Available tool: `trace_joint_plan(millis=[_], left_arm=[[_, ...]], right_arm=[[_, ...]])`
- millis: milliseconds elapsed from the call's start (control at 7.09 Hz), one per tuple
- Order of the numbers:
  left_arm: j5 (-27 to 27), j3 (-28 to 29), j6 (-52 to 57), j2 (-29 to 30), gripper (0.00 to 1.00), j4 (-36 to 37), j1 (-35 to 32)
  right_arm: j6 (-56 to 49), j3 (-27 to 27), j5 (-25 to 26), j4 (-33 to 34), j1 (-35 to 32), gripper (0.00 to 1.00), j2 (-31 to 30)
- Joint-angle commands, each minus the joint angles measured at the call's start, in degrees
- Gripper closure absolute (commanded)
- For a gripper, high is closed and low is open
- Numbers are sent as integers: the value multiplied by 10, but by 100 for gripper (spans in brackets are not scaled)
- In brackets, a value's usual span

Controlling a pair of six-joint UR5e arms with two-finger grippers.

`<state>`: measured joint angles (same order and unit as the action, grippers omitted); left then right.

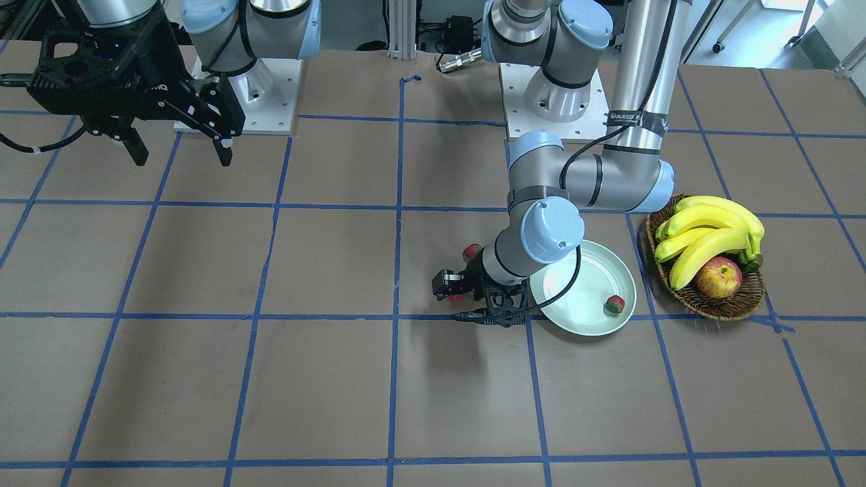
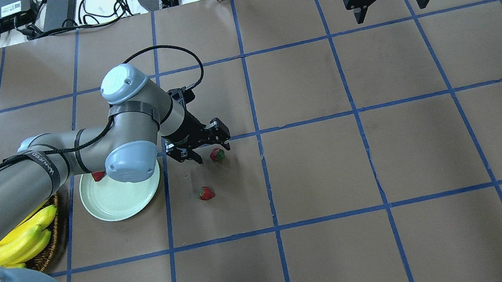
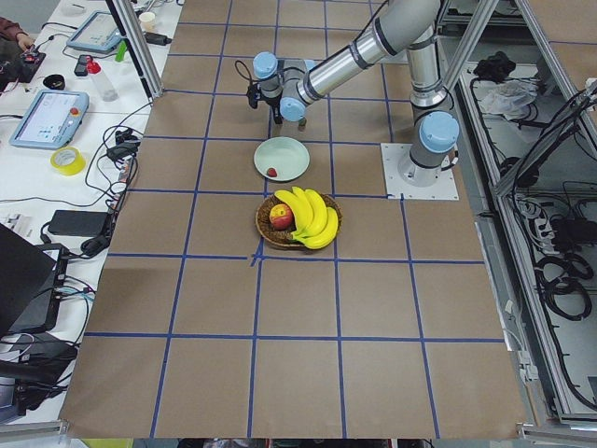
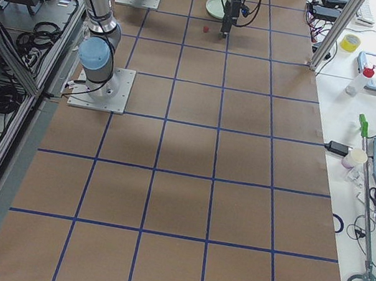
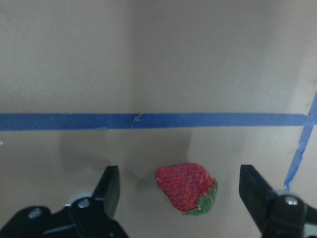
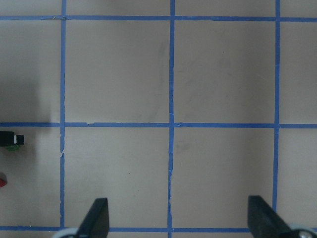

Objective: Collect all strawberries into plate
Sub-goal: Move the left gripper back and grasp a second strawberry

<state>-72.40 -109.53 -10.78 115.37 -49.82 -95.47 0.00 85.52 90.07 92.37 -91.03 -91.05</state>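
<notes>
Strawberries: three in all, one (image 1: 614, 304) already lies in the plate (image 1: 575, 297), near its rim on the side toward the basket (image 1: 717, 308). Plate sits on the left half of the table, with the basket of bananas and an apple just beside it toward the table's left end. The other two are on the bare table off the plate's other side, toward the table's middle. The second strawberry (image 2: 217, 155) lies between the fingers of the left hand (image 2: 211, 152), by a blue tape line. The third strawberry (image 2: 206, 193) is near it, a little closer to the robot's edge of the table, untouched. Left hand is low over the table and spread wide; wrist view shows a gap on both sides of the berry, so no grasp yet. Right hand (image 2: 390, 8) is raised over the right half of the table, released, holding nothing. Progress looks like one done, two to go: close on the second, carry it to the plate, then fetch the third
</notes>
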Motion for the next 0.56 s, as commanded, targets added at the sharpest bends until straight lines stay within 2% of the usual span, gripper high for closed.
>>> trace_joint_plan(millis=[0, 423], left_arm=[[1, 3, 6, -1, 100, 2, -2], [-6, 36, 0, -18, 100, -13, 2]], right_arm=[[0, 0, -1, 0, 0, 0, 0], [0, 0, -1, 0, 0, 0, 0]])
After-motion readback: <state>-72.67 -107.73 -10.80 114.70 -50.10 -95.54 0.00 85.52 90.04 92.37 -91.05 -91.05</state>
